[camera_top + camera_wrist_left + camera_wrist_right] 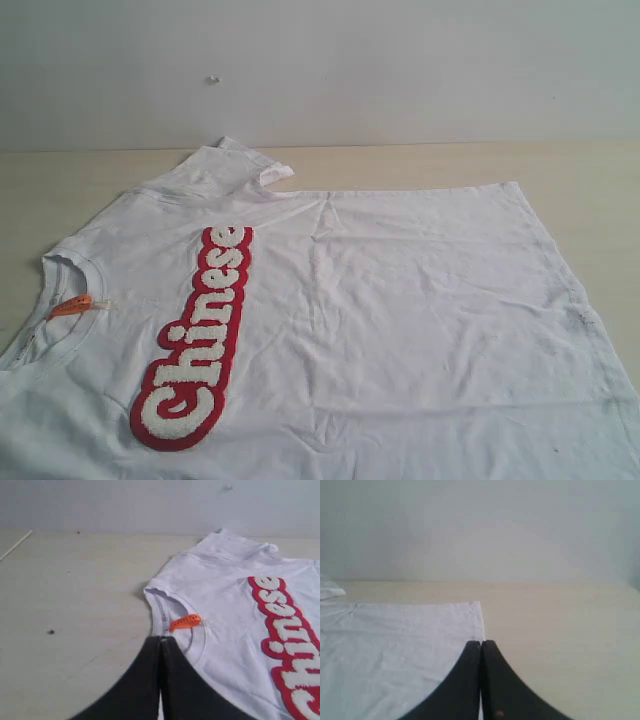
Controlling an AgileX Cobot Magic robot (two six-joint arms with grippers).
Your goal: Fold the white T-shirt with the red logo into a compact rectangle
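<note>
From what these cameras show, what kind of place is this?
Probably a robot test bench, not a home: a pale wooden table against a plain wall, one white T-shirt spread on it, and the black left gripper and right gripper, both shut, near its edges.

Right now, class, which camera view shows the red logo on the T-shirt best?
The exterior view: the whole red logo shows, every letter of "Chinese" readable. The left wrist view crops it at the frame's edge. The right wrist view shows none of it.
</note>
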